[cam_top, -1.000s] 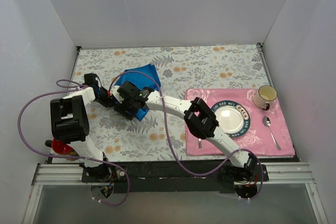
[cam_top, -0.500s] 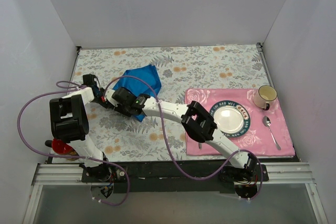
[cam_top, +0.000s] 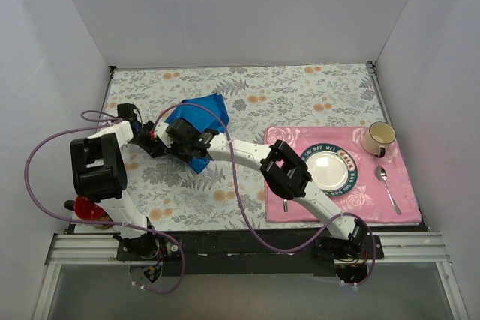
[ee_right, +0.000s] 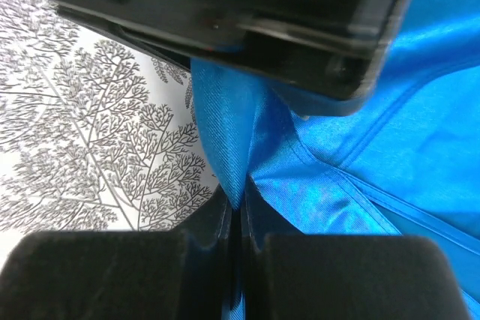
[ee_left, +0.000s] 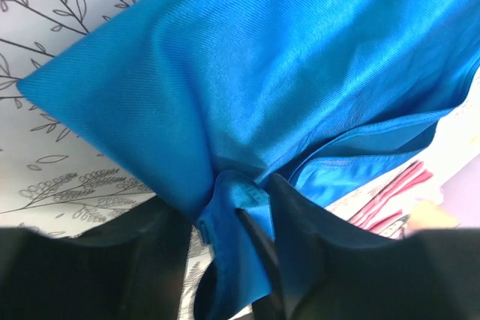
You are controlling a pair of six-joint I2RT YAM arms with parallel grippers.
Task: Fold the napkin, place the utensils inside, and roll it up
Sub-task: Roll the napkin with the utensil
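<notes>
Nearest the arm bases lies the pink placemat (cam_top: pixel 405 211), set as a place setting: a plate (cam_top: pixel 330 170) in the middle, a spoon (cam_top: pixel 386 183) to its right and a cup (cam_top: pixel 379 138) at its far corner. A silver handle (cam_top: pixel 285 206) peeps out from under the right arm at the mat's left edge; whether it is knife or fork I cannot tell. The utensils probably wait there because the cloth is not yet ready to take them.

Further in, both arms reach to the left half of the table and meet at one spot. The right gripper (ee_right: pixel 236 211) is clenched tight on a thin fold of the napkin (ee_right: pixel 360 148), its jaws pressed together with only cloth between them. The left gripper (ee_left: pixel 232 219) is letting go of a bunched corner of the napkin (ee_left: pixel 285 73) between its fingers (ee_left: pixel 300 230).

From above, the left gripper (cam_top: pixel 154 142) and the right gripper (cam_top: pixel 184 138) sit just beside each other at the near edge of the napkin (cam_top: pixel 204 112); the rest of the cloth lies rumpled on the floral tablecloth (cam_top: pixel 300 88), well apart from the placemat. One pinch on the edge, with the other hand letting go beside it, suggests the cloth is being taken up to be drawn taut and laid flat; folding looks barely begun.
</notes>
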